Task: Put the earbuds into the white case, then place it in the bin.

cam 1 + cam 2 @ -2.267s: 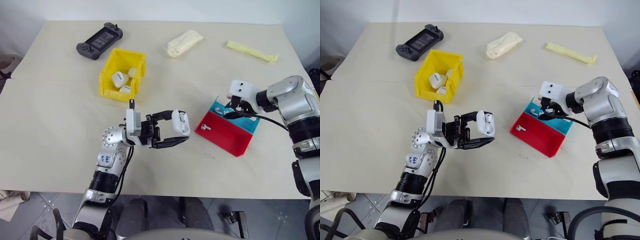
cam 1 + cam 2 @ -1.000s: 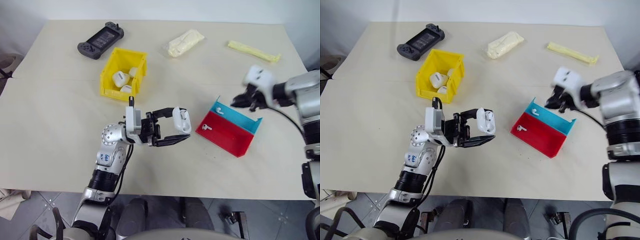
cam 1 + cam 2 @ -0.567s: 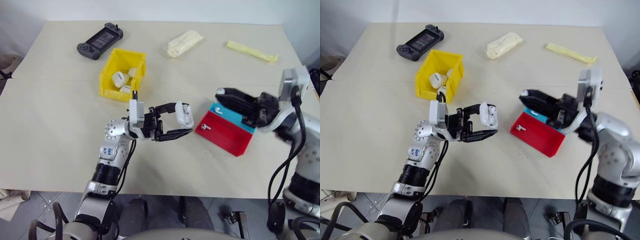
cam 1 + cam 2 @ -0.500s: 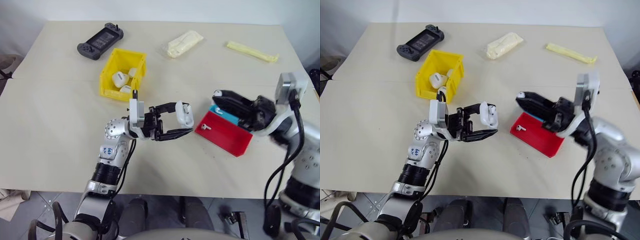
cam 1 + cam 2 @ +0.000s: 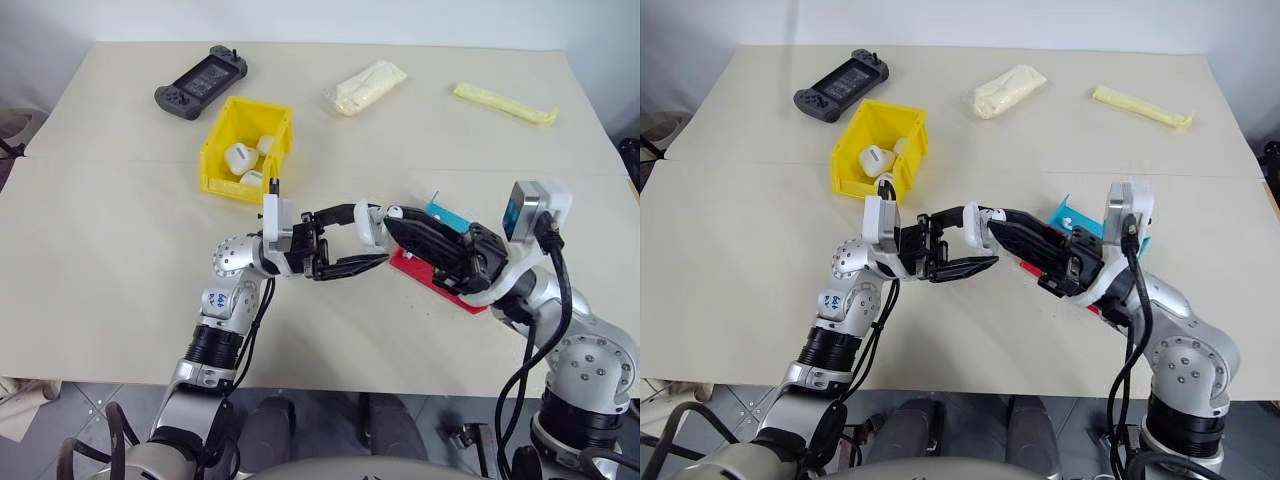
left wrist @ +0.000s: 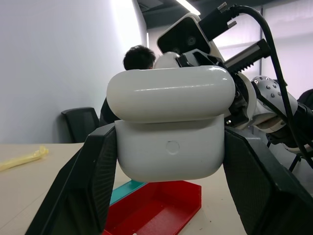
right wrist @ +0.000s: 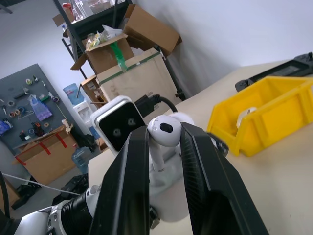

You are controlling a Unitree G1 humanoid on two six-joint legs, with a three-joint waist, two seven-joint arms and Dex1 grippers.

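Observation:
My left gripper [image 5: 372,238] is shut on the white case [image 6: 170,139], holding it up above the table in front of me. The case's lid [image 6: 171,93] stands above its body. My right gripper [image 5: 393,215] reaches in from the right, and its tips meet the case. It is shut on one earbud [image 7: 162,130], which is pinched between the two fingers just over the case [image 7: 166,188]. The yellow bin [image 5: 224,184] stands further back on the left with white cases inside it.
A red and blue tray [image 5: 456,219] lies under my right forearm. At the far edge are a dark game controller [image 5: 200,80], a cream plastic bag [image 5: 368,85] and a yellow strip [image 5: 505,102]. A person's head [image 6: 139,56] shows behind the table.
My right arm swung left from above the tray, turning its wrist, and brought the earbud up to the case. The left gripper and the case stayed in place.

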